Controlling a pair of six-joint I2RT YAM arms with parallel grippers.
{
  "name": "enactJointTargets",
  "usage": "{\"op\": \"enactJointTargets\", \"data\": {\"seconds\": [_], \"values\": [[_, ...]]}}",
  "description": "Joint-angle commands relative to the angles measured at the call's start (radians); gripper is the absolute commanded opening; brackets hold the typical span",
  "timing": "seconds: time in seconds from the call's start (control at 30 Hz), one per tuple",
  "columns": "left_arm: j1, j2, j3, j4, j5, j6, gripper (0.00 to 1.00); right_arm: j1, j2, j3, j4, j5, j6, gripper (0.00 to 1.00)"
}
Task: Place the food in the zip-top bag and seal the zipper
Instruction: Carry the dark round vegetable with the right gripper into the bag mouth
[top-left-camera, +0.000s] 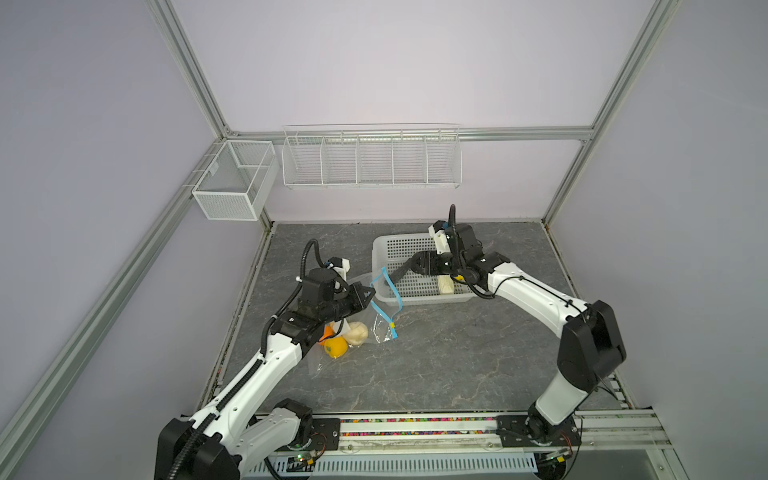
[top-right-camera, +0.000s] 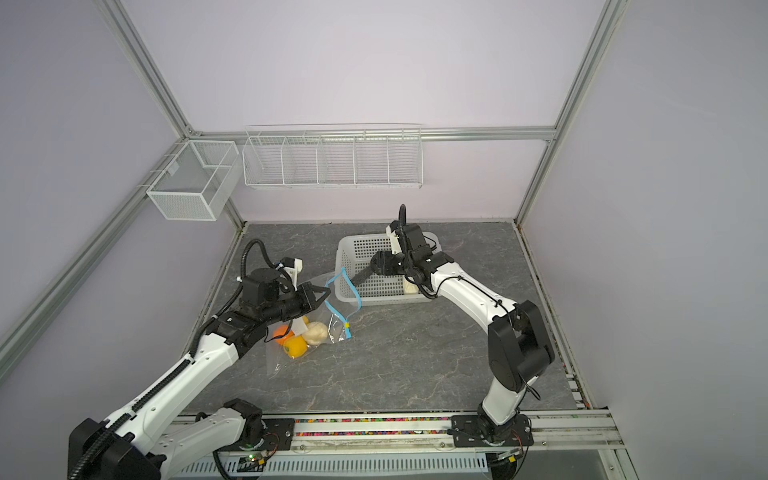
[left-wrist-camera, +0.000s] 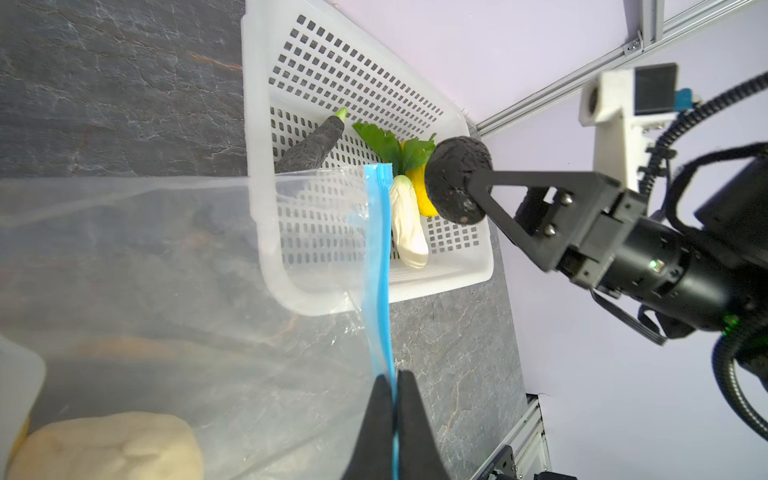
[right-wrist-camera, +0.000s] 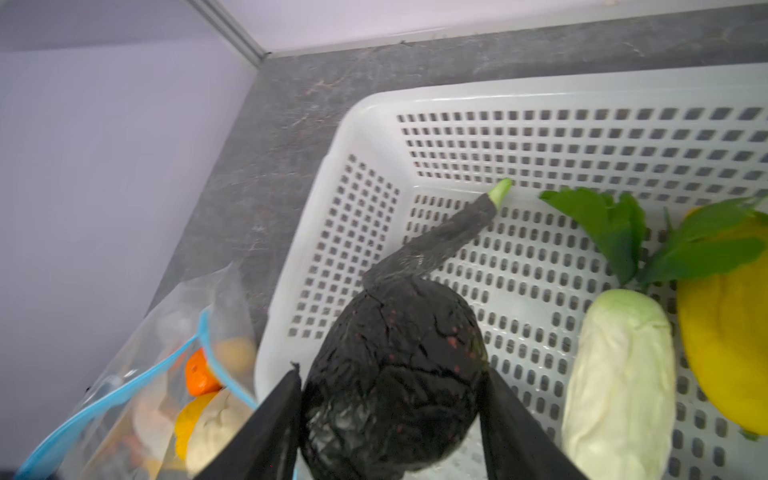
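Grey veined stone (top-left-camera: 457, 365) lies under everything, and my two claws share the work on it. My left gripper (left-wrist-camera: 393, 376) is pinched shut on the zipper (left-wrist-camera: 379, 249), the light-blue strip. It holds that edge raised so the mouth of the zip-top bag (left-wrist-camera: 187, 270) gapes toward the white basket (left-wrist-camera: 257, 124) just beside it. I judge that is the whole point of the grip, since film this limp would otherwise sag flat. The bag's lower part rests on the stone with an orange fruit (top-left-camera: 336, 347) and a beige knobbly piece (top-left-camera: 357, 332) inside it. The yellow slider tab (top-left-camera: 392, 325) sits at the low end of the strip, so sealing has not begun. My right gripper (right-wrist-camera: 392, 370) is clamped on a dark round piece (right-wrist-camera: 390, 332), one finger on each flank. It holds the piece above the basket floor near the middle, which I take as readiness for a short carry into the mouth. Lying in the basket are a long dark piece with a green tip (right-wrist-camera: 440, 241), a white vegetable with green leaves (right-wrist-camera: 619, 374) and a yellow piece (right-wrist-camera: 727, 353). Pale lilac walls framed in aluminium close the space. A wire rack (top-left-camera: 372, 158) and a mesh box (top-left-camera: 232, 183) hang well above the table.
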Motion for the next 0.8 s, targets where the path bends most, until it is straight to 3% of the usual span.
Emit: {"op": "enactJointTargets", "data": {"seconds": [0.0, 0.23, 0.77], "values": [[0.005, 0.000, 0.003, 0.015, 0.008, -0.009, 0.00, 0.024, -0.069, -0.077, 0.138, -0.146, -0.070, 0.57], [0.005, -0.006, 0.003, 0.017, 0.009, -0.014, 0.00, 0.088, -0.123, -0.175, 0.264, -0.286, -0.139, 0.57], [0.003, -0.043, 0.002, 0.017, 0.005, -0.019, 0.00, 0.186, -0.058, -0.187, 0.264, -0.280, -0.197, 0.58]]}}
